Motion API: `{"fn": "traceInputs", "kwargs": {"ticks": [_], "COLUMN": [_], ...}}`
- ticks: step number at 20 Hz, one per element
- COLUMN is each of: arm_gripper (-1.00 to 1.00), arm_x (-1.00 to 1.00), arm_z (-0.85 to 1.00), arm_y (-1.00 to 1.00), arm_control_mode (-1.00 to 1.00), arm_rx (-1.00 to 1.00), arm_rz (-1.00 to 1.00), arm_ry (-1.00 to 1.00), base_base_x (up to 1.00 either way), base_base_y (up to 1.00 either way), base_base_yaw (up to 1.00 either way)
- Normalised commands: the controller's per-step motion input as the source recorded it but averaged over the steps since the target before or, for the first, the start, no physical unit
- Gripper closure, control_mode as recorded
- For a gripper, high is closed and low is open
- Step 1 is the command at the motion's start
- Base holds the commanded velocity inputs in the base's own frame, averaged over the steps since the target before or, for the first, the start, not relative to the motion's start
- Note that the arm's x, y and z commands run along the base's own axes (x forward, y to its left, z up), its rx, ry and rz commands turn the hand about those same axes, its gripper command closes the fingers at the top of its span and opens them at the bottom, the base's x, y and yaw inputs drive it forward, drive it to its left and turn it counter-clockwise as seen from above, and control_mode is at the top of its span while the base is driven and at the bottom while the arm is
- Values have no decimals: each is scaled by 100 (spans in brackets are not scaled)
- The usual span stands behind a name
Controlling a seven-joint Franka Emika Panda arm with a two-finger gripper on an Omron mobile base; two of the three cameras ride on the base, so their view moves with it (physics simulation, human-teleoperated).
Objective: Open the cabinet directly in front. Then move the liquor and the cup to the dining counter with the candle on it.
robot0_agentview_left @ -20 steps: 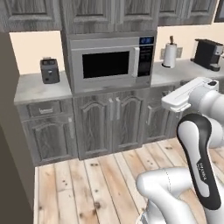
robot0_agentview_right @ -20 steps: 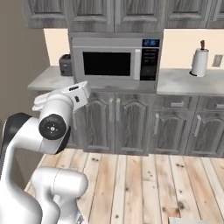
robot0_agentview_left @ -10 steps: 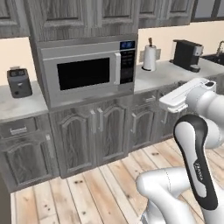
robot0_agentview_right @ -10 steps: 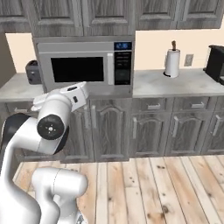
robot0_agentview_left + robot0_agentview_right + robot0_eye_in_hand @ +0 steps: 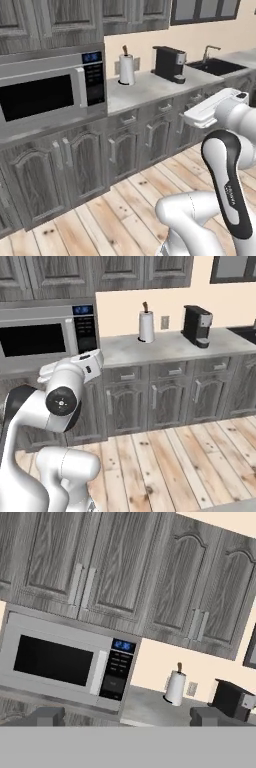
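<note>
A: What sits at the left of the hand view?

B: The microwave (image 5: 60, 662), lower left, with the cabinet (image 5: 82, 567) above it in the upper left, both doors closed, handles side by side.

A: And further right?

B: A second pair of wall doors (image 5: 200, 597) in the upper right, a paper towel roll (image 5: 175, 687) on the counter (image 5: 150, 704) below, and a coffee machine (image 5: 231, 699) at the lower right.

A: The gripper (image 5: 125, 716)?

B: Bottom edge, fingers (image 5: 47, 716) spread wide, nothing between them. The cabinet lies up and left of it, well apart.

A: In the left base view?

B: Cabinet doors across the top left, the arm (image 5: 225, 165) at the right.
</note>
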Motion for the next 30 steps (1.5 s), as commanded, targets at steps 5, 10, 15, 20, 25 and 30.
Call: {"fn": "traceInputs", "kwargs": {"ticks": [5,10,15,20,25,30], "arm_gripper": [-100,-100,-100,-100,-100,-100], "arm_x": [0,0,0,0,0,0], "arm_z": [0,0,0,0,0,0], "arm_y": [0,0,0,0,0,0], "arm_control_mode": [100,100,100,100,100,100], "arm_rx": [0,0,0,0,0,0], "arm_rz": [0,0,0,0,0,0], "arm_ry": [0,0,0,0,0,0], "base_base_x": [88,87,94,93,97,100], "base_base_y": [-51,-54,-55,-53,-35,-15], "base_base_yaw": [-28,-32,-32,-33,-31,-29]}}
